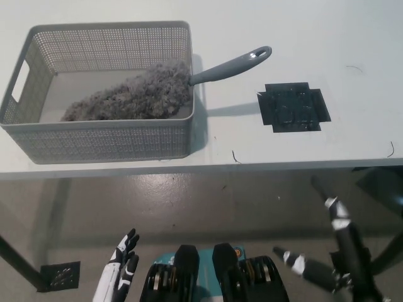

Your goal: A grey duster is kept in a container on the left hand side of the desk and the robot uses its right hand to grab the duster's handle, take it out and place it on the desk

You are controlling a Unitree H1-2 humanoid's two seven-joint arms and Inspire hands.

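Note:
A grey fluffy duster point(135, 94) lies inside a grey perforated basket point(94, 141) on the left of the white desk. Its grey handle point(233, 65) sticks out over the basket's right rim, pointing up and to the right. My black right hand point(327, 251) is low at the bottom right, below the desk's front edge, far from the handle, fingers spread and holding nothing. My white left hand point(119, 267) rests at the bottom left, below the desk, fingers apart and empty.
A black tape patch point(293, 107) marks the desk right of the basket. The desk's front edge point(252, 167) runs across the middle of the view. A small dark floor plate point(61, 275) sits at the lower left.

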